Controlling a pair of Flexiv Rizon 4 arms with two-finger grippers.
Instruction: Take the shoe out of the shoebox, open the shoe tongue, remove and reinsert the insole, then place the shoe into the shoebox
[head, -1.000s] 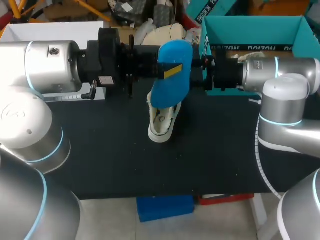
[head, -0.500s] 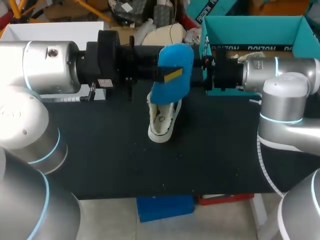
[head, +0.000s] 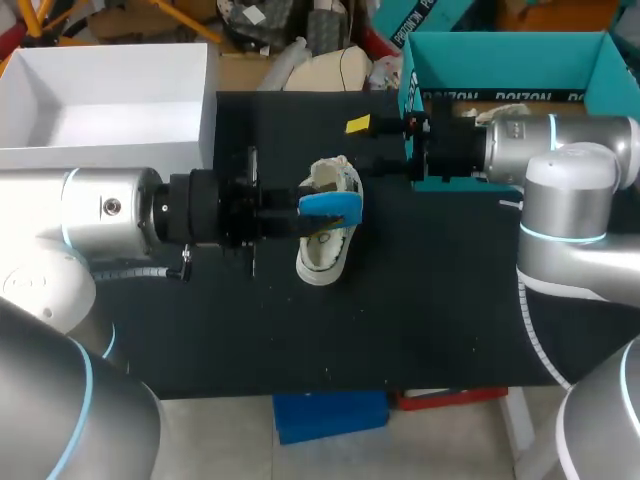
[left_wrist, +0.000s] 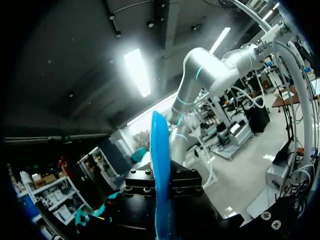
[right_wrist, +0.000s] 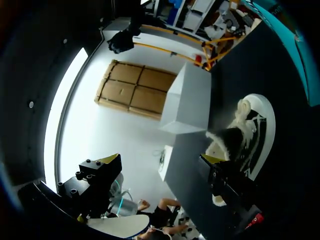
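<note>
A white sneaker (head: 322, 255) stands on the black table top (head: 200, 330), its heel toward the front edge. My left gripper (head: 303, 205) comes in from the left, shut on a blue insole (head: 335, 205) that it holds edge-up just over the shoe's opening. The left wrist view shows the insole (left_wrist: 159, 165) as a thin blue blade clamped between the black fingers. My right gripper (head: 366, 143) hangs open beyond the shoe's toe, empty. In the right wrist view the sneaker (right_wrist: 250, 130) lies ahead of the right gripper (right_wrist: 161, 161).
The teal shoebox (head: 500, 62) stands at the back right, behind my right wrist. A white open box (head: 208, 110) sits at the back left; its corner (right_wrist: 187, 100) shows ahead of the right gripper.
My left arm has come down and toward the front with the insole, which turned from flat-on to edge-on over the shoe. The right arm has not moved.
</note>
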